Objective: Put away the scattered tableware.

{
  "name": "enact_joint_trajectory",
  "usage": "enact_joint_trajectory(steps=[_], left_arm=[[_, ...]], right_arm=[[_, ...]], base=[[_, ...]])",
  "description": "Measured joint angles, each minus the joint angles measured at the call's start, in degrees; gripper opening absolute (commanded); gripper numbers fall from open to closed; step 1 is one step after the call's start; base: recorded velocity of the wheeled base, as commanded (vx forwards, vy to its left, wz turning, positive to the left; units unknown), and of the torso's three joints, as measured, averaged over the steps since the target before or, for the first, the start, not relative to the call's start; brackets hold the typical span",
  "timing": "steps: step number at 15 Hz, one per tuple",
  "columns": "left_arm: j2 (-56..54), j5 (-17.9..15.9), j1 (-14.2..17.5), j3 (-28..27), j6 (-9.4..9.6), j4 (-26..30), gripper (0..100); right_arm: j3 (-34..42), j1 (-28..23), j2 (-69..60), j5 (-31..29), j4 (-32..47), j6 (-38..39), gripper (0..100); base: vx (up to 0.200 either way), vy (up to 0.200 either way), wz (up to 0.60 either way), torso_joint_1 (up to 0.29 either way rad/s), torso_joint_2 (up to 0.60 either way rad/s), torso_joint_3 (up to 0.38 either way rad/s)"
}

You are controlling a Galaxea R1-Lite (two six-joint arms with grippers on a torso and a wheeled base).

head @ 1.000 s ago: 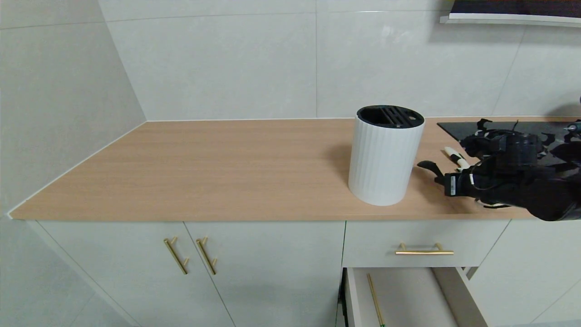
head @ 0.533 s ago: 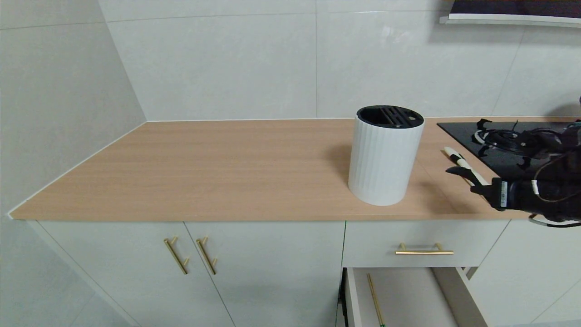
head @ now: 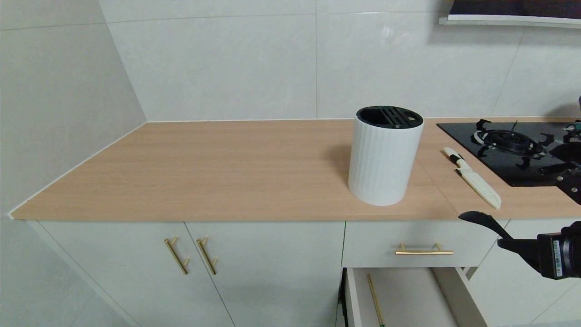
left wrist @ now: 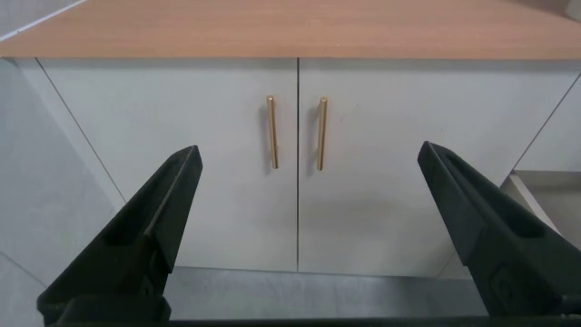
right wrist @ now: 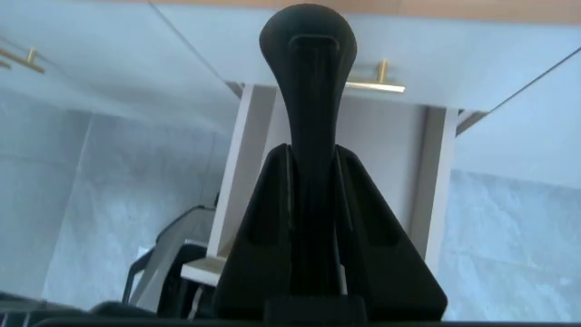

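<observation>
1. Light wooden countertop runs across the middle of the head view, against a white tiled wall.
2. Lower left, under the counter: two white cabinet doors, each with a slim brass bar handle, the handles side by side.
3. Left gripper: in its wrist view the black fingers stand spread wide apart with nothing between them. It faces the same pair of doors and is well apart from them.
4. Right of centre: white ribbed cylindrical holder with a black slotted top. It stands upright on the counter, near the front edge.
5. Below the holder: closed white drawer front with a brass handle. Under that, at the bottom edge, is a pulled-out white drawer. A thin gold stick lies lengthwise along its left side.
6. Right of the holder: cream-coloured knife with a black band on its handle. It lies flat on the counter at a slant, handle toward the wall, tip near the front edge. It sits between the holder and the hob, touching neither.
7. Upper right: black glass gas hob, set into the counter.
8. Lower right: right gripper, out in front of the counter edge. It is below the knife's tip and apart from it. Fingers closed on a black utensil.
</observation>
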Motion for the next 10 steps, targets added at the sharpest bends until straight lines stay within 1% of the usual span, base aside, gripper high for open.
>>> enact_joint_trajectory(steps=[3, 5, 7, 10], left_arm=[[0.0, 0.0, 0.0, 0.0, 0.0, -0.02, 100], [0.0, 0.0, 0.0, 0.0, 0.0, 0.0, 100], [0.0, 0.0, -0.02, 0.0, 0.0, -0.02, 100], [0.0, 0.0, 0.0, 0.02, 0.0, -0.02, 100]], right_arm=[[1.27, 0.72, 1.54, -0.07, -0.07, -0.06, 0], [2.05, 2.21, 3.01, -0.22, -0.4, -0.06, 0], [2.76, 3.28, 4.05, -0.24, -1.15, -0.09, 0], [3.95, 3.78, 4.83, -0.29, -2.89, -0.27, 0]], base=[[0.0, 0.0, 0.0, 0.0, 0.0, 0.0], [0.0, 0.0, 0.0, 0.0, 0.0, 0.0], [0.0, 0.0, 0.0, -0.137, 0.31, 0.181], [0.0, 0.0, 0.0, -0.188, 0.46, 0.268]])
